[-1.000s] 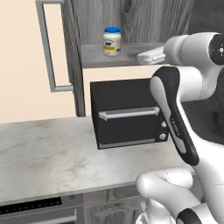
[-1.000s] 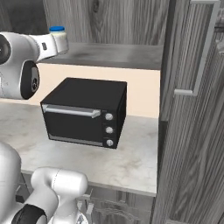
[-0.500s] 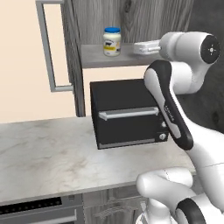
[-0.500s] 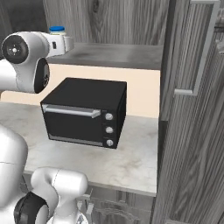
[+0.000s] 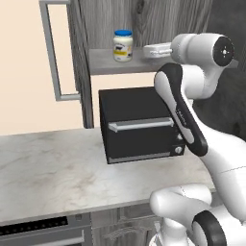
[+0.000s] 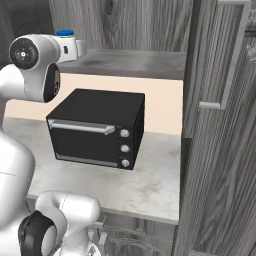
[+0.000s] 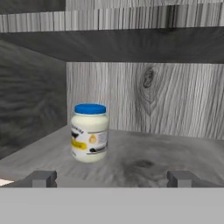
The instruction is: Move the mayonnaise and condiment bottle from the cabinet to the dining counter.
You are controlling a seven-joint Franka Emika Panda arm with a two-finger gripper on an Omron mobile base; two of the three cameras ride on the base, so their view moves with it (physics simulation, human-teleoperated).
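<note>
The mayonnaise (image 7: 89, 132) is a short whitish jar with a blue lid and a yellow-blue label. It stands upright on the grey shelf (image 5: 103, 63) of the open cabinet (image 7: 144, 100), left of the shelf's middle. My gripper (image 7: 111, 179) is open, level with the shelf and pointing into the cabinet, the jar ahead and slightly left of centre, still apart from the fingertips. In the left base view the gripper (image 5: 150, 50) hovers just right of the jar (image 5: 123, 45). From the right, only the jar's lid (image 6: 65, 33) peeks above the hand. The condiment bottle and the dining counter are out of view.
A black oven (image 5: 139, 125) sits on the marble worktop (image 5: 48, 168) directly under the shelf. The left cabinet door (image 5: 79, 67) stands open with its bar handle (image 5: 53, 57). The right door (image 6: 225, 100) stands open beside the oven (image 6: 95, 127).
The hand has risen a little and moved forward towards the cabinet, while the wrist has swung round. The jaws stayed open and the jar has not moved.
</note>
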